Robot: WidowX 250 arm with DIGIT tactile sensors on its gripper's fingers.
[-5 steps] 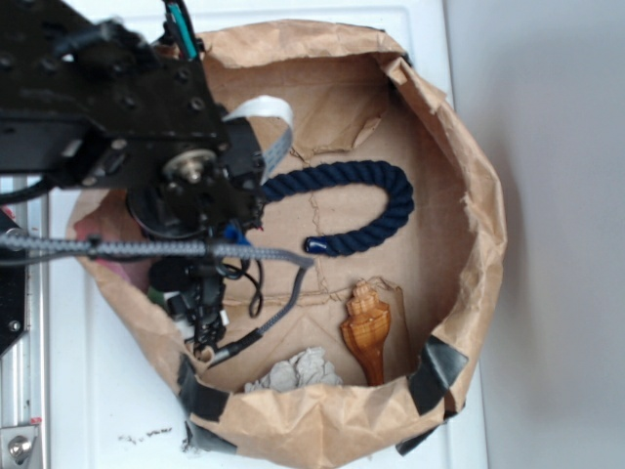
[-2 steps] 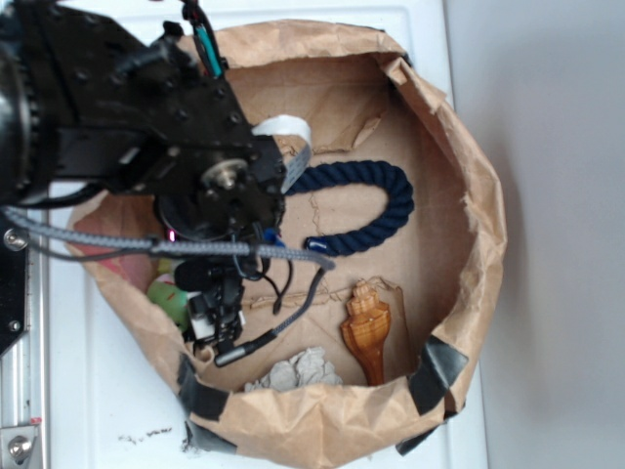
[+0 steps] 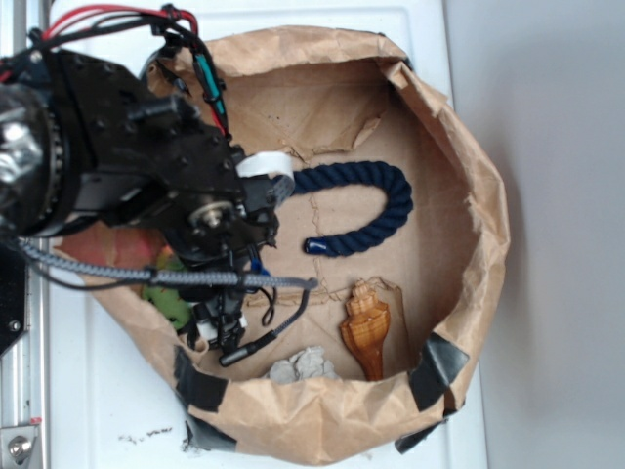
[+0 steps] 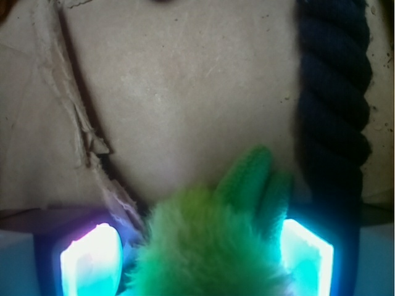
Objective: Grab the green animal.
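The green animal (image 4: 210, 246), a fuzzy lime-green soft toy, fills the gap between my gripper's (image 4: 200, 250) two glowing fingers in the wrist view. Its fur presses against the right finger (image 4: 305, 253), and only a thin dark slit separates it from the left finger (image 4: 89, 262). From the exterior view, the green animal (image 3: 171, 305) peeks out under my black arm (image 3: 146, 166) at the left inside of the paper bag. The fingers themselves are hidden there beneath the arm and its cables.
A dark blue rope (image 3: 381, 210) curves across the bag's middle and runs close on the right in the wrist view (image 4: 333, 92). An orange-brown conch shell (image 3: 366, 327) and a pale grey shell piece (image 3: 303, 366) lie near the front. The crumpled bag wall (image 3: 483, 225) rings everything.
The arm's upper body has swung toward the front and looms larger, while its tip stayed near the bag's left inside. The green animal, mostly covered a second ago, now shows beside the arm.
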